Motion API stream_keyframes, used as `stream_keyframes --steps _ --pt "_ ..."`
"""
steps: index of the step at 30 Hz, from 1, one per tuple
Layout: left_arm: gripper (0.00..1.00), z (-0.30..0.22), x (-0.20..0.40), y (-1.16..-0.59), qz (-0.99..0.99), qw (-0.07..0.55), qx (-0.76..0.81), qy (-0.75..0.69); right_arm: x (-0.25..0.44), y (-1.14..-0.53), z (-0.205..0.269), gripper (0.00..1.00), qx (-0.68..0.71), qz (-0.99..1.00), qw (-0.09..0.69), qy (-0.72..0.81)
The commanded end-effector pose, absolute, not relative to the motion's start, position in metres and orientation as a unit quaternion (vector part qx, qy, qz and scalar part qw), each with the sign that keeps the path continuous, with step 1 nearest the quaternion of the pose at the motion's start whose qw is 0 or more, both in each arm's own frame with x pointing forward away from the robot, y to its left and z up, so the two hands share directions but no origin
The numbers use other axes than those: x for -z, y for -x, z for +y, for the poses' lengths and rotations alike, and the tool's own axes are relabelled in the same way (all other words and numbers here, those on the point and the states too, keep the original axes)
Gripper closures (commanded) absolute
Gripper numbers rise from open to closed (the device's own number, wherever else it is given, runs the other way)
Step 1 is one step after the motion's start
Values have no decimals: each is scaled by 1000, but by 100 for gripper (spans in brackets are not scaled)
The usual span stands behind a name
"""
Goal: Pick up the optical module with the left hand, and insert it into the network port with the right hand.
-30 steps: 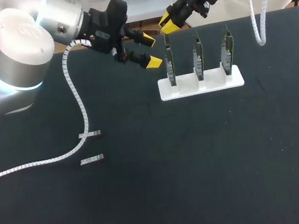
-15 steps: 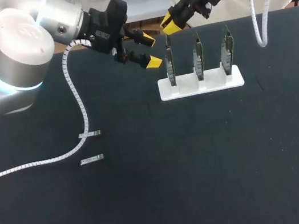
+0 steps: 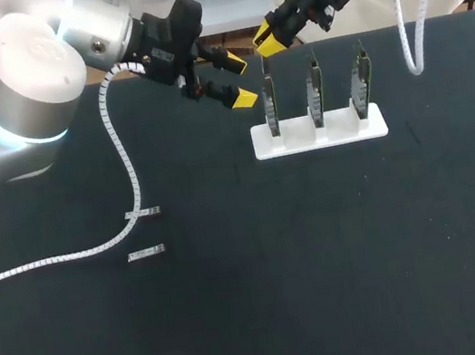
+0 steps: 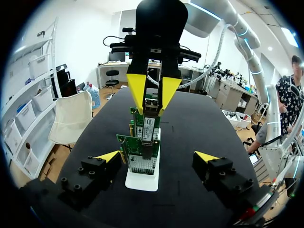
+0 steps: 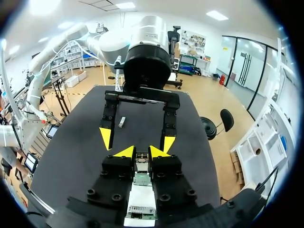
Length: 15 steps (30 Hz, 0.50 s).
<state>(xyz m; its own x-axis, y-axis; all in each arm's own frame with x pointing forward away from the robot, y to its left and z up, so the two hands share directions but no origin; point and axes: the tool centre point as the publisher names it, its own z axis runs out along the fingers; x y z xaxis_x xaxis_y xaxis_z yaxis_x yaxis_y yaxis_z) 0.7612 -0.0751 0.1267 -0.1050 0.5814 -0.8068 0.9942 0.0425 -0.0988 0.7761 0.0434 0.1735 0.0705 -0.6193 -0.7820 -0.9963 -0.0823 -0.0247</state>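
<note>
My right gripper (image 3: 272, 36) hangs over the top edge of the leftmost network card (image 3: 270, 103) and is shut on a small metal optical module (image 5: 141, 160). In the left wrist view that module (image 4: 151, 108) sits between the right gripper's yellow tips, right at the card's top. My left gripper (image 3: 239, 81) stands open just left of the cards, with nothing between its fingers. The right wrist view has the left gripper (image 5: 137, 140) facing it across the card. Two more optical modules (image 3: 141, 215) (image 3: 146, 252) lie on the black table at the left.
A white stand (image 3: 320, 133) holds three upright network cards in a row at the back middle. My left arm's white cable (image 3: 131, 173) trails over the table's left side. My right arm's cable (image 3: 409, 37) hangs at the back right.
The right gripper has stayed above the leftmost card, still holding the module. The left arm has stayed where it was.
</note>
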Motion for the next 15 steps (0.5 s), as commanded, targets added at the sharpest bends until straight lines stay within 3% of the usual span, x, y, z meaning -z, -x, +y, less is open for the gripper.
stream_keyframes --steps 1,15 --pt "0 -76 -127 -764 658 295 347 -600 -172 -773 44 100 -308 607 303 666" --pt "0 -76 -127 -764 658 295 347 -600 -171 -773 42 100 -304 607 305 668"
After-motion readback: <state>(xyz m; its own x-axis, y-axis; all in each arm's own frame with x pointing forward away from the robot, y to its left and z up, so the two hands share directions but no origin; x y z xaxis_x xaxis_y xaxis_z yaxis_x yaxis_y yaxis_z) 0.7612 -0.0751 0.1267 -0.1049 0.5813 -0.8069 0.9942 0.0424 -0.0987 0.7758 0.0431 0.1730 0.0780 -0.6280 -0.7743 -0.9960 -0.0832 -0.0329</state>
